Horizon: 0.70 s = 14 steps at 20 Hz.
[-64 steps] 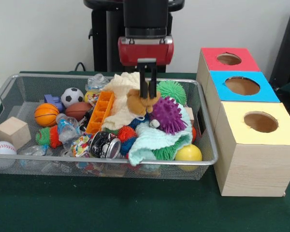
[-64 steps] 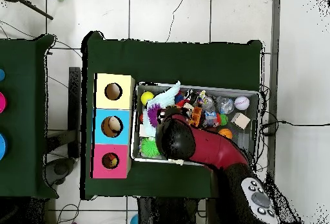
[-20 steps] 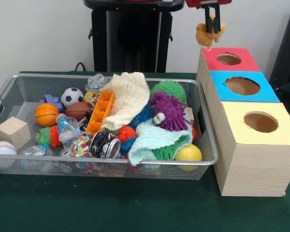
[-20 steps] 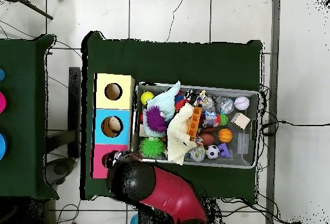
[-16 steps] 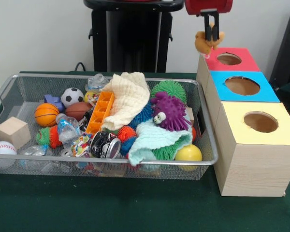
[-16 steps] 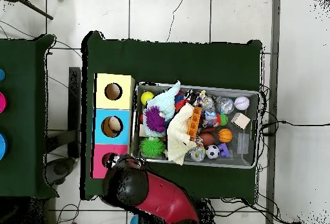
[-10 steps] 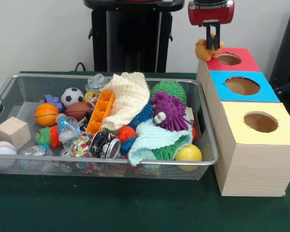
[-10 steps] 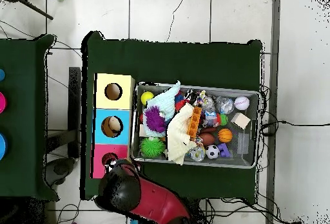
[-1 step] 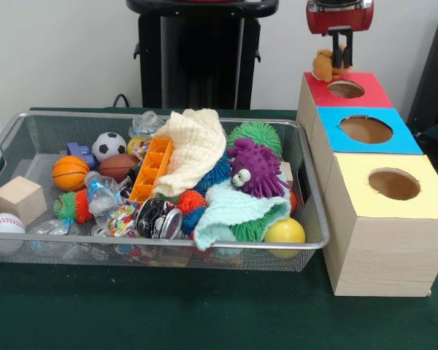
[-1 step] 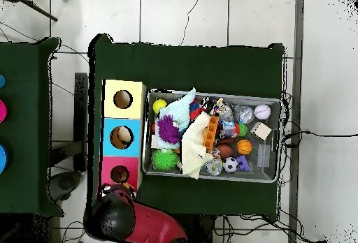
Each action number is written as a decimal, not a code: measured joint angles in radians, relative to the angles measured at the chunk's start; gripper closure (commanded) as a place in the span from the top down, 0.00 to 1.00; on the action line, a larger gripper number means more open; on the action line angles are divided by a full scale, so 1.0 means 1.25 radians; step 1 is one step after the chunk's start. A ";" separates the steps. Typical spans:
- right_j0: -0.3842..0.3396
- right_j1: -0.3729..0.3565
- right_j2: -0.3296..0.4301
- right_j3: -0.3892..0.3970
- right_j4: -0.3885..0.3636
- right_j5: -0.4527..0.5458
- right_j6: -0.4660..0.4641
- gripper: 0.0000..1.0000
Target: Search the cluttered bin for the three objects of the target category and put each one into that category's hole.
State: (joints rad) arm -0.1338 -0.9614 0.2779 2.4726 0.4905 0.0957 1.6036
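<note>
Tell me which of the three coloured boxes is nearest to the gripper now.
The red box, farthest back in the front view: the gripper hangs just above it, holding a small brown plush toy.

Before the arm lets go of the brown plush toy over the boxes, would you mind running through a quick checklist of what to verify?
1. Toy held: the gripper is shut on the brown plush toy. Ok.
2. Toy clear of the wire bin: it hangs off to the side, by the boxes. Ok.
3. Toy centred over the red box's hole: in the front view it hangs beside the hole, toward the box's edge. Not ok.
4. Hole unobstructed: the opening looks free in the front view. Ok.
5. Height above the red box: the gap under the toy is unclear. Cannot tell.
6. The red box suits this toy's category: cannot tell.
</note>
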 measured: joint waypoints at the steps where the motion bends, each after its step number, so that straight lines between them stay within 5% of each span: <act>1: 0.005 -0.002 0.002 0.001 0.002 0.000 0.008 0.00; 14: 0.114 -0.026 -0.029 -0.007 0.013 0.048 0.087 0.00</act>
State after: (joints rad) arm 0.0093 -0.9937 0.2417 2.4637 0.5068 0.1553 1.7129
